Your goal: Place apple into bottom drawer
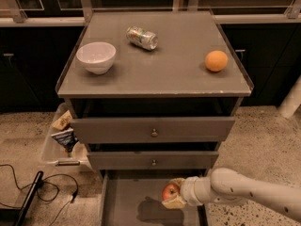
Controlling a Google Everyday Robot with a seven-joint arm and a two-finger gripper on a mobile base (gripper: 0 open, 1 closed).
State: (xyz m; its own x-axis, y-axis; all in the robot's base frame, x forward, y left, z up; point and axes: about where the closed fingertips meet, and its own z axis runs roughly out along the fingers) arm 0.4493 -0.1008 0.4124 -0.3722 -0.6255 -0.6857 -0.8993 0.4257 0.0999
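The apple (169, 191) is red with a yellowish patch and sits between the fingers of my gripper (173, 194). The gripper is shut on it and holds it just above the open bottom drawer (123, 202), over the right part of its grey floor. My white arm (249, 191) reaches in from the lower right. The apple's shadow falls on the drawer floor below and to the left. The drawer's front edge is out of view.
Two upper drawers with round knobs (154, 133) are closed above. On the cabinet top stand a white bowl (96, 57), a lying can (142, 37) and an orange (216, 60). A clear bin with snack packets (63, 135) and a black cable (33, 189) lie at left.
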